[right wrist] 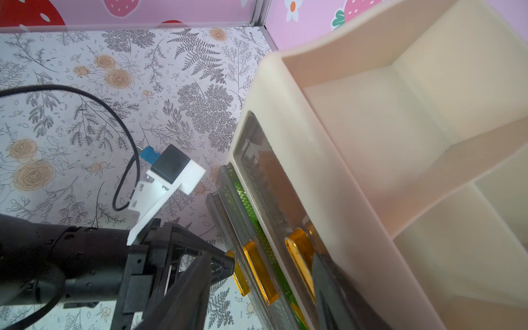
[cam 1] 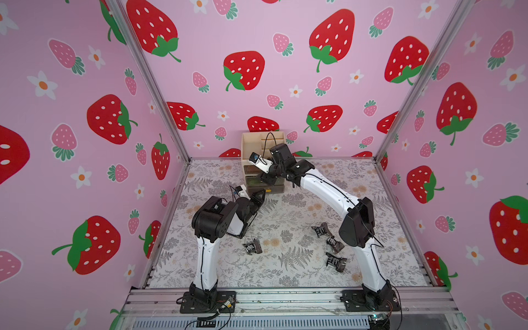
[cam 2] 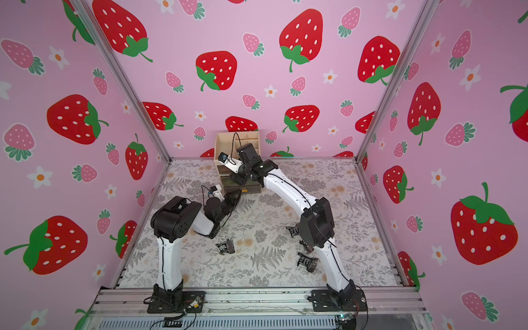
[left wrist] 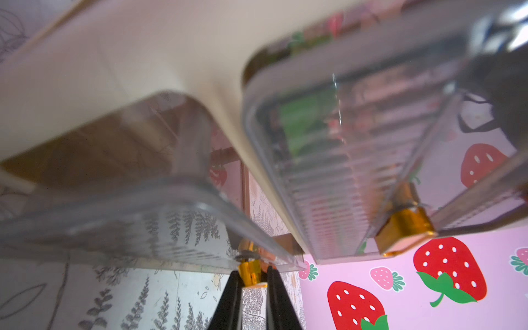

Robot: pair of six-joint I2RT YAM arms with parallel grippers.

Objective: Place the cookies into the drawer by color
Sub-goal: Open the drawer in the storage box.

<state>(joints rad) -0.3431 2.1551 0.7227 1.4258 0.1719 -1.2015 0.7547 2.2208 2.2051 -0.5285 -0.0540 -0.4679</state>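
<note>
Partly done: green cookies (left wrist: 303, 125) show inside the drawer (cam 1: 248, 143) at the bench's (cam 1: 285, 274) 12 o'clock, four black cookies (cam 1: 337, 261) wait from 4 to 7 o'clock, left fingers (left wrist: 228, 300) clenched on its bottom handle (left wrist: 251, 274), right fingers (right wrist: 188, 291) parted, empty.

Top views are looking down from high behind the arm bases (cam 1: 208, 297) over the whole tabletop (cam 1: 300, 217). Wrist cameras are sitting close against the drawer (left wrist: 143, 57), left viewing from low in front, right from above, sharing its gold handles (right wrist: 261, 271).
</note>
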